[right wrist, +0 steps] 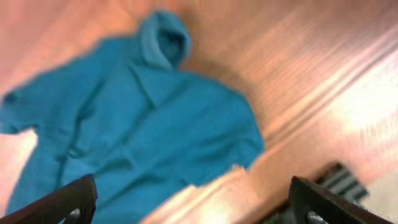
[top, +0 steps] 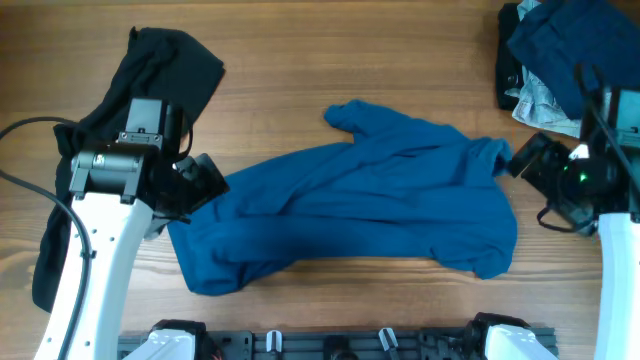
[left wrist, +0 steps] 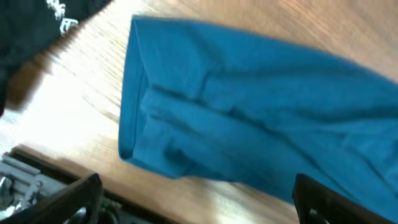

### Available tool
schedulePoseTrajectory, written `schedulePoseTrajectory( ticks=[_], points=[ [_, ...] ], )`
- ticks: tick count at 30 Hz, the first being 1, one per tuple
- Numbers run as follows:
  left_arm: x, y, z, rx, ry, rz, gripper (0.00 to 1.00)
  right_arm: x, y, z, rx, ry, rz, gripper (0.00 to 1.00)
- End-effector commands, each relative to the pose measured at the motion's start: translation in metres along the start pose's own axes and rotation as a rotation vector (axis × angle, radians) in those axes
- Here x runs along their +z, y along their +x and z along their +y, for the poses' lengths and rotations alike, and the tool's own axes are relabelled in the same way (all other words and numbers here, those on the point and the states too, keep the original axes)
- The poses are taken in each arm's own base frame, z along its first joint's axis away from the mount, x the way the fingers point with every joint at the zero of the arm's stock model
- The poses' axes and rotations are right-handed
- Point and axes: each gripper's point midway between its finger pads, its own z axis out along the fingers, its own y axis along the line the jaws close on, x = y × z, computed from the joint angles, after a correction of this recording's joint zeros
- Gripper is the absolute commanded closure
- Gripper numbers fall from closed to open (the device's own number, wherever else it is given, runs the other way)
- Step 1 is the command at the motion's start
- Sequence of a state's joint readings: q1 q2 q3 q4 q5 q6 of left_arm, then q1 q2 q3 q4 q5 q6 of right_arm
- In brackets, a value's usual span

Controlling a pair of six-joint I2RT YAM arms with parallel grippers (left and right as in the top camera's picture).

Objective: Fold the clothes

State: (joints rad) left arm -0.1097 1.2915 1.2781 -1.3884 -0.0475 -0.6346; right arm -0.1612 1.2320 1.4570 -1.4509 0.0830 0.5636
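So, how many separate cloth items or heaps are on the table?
3: the crumpled teal-blue shirt in the middle, the black garment at the left edge, the navy and pale-denim heap in the far right corner. The heap may hide more.

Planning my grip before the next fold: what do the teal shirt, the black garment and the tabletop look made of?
Teal shirt: thin matte knit, probably cotton jersey; it lies in soft rumpled folds. Black garment: similarly limp matte cloth, white lettering printed on. Table: wood or wood-look laminate, smooth, grain visible, glare patches.
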Motion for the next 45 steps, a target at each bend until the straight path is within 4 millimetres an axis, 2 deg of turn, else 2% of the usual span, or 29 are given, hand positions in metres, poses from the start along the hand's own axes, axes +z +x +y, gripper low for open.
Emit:
schedulePoseTrajectory(
  ticks=[1,3,5,7,10,11,13,15,16,17,19,21,24,30,33,36,37,39,41,42,45],
  points=[
    [-0.005,-0.03,-0.014,-0.007,0.046,-0.137,0.03,-0.013,-0.024,0.034,-0.135,-0.168,-0.089,0.0],
    [-0.004,-0.046,-0.028,-0.012,0.09,-0.189,0.04,-0.004,-0.032,0.083,-0.241,-0.378,-0.051,0.0],
    [0.011,-0.044,-0.034,-0.006,0.078,-0.134,0.07,0.03,-0.031,0.117,-0.296,-0.476,0.068,0.0],
    [0.033,-0.041,-0.039,0.003,0.053,-0.054,0.07,0.069,-0.019,0.148,-0.357,-0.527,0.189,0.01],
    [0.061,-0.036,-0.04,0.008,-0.006,0.039,0.1,0.114,0.011,0.191,-0.511,-0.586,0.297,0.01],
    [0.069,-0.032,-0.041,0.026,-0.015,0.072,0.12,0.123,0.018,0.203,-0.555,-0.606,0.305,0.02],
    [0.085,-0.028,-0.041,0.036,-0.045,0.124,0.14,0.149,0.035,0.241,-0.668,-0.663,0.287,0.01],
    [0.09,-0.027,-0.04,0.037,-0.059,0.14,0.14,0.156,0.044,0.277,-0.734,-0.718,0.214,0.01],
    [0.09,-0.027,-0.04,0.037,-0.059,0.14,0.12,0.163,0.048,0.295,-0.756,-0.692,0.151,0.0],
    [0.09,-0.027,-0.04,0.037,-0.059,0.14,0.12,0.168,0.053,0.304,-0.783,-0.666,0.116,0.01],
    [0.09,-0.027,-0.04,0.036,-0.059,0.14,0.12,0.179,0.069,0.316,-0.856,-0.625,0.082,0.01],
    [0.09,-0.027,-0.04,0.037,-0.059,0.14,0.11,0.199,0.078,0.317,-0.941,-0.524,0.037,0.0],
    [0.09,-0.027,-0.04,0.036,-0.059,0.14,0.1,0.223,0.079,0.306,-1.036,-0.399,0.003,0.0],
    [0.09,-0.027,-0.04,0.036,-0.059,0.14,0.09,0.25,0.074,0.293,-1.1,-0.29,-0.016,0.01],
    [0.09,-0.027,-0.04,0.036,-0.059,0.14,0.09,0.267,0.081,0.289,-1.106,-0.273,0.014,0.09],
    [0.09,-0.027,-0.04,0.036,-0.059,0.139,0.08,0.267,0.077,0.293,-1.1,-0.276,-0.008,0.17],
    [0.09,-0.028,-0.04,0.036,-0.059,0.139,0.08,0.267,0.075,0.294,-1.094,-0.273,-0.019,0.24],
    [0.09,-0.027,-0.04,0.036,-0.059,0.139,0.09,0.267,0.07,0.298,-1.072,-0.268,-0.047,0.57],
    [0.09,-0.027,-0.04,0.036,-0.059,0.139,0.08,0.267,0.06,0.302,-1.034,-0.256,-0.095,0.84],
    [0.09,-0.027,-0.04,0.036,-0.059,0.139,0.08,0.266,0.056,0.306,-1.016,-0.258,-0.115,0.91],
    [0.09,-0.027,-0.04,0.036,-0.059,0.139,0.09,0.261,0.035,0.319,-0.947,-0.257,-0.222,0.96]
  ],
)
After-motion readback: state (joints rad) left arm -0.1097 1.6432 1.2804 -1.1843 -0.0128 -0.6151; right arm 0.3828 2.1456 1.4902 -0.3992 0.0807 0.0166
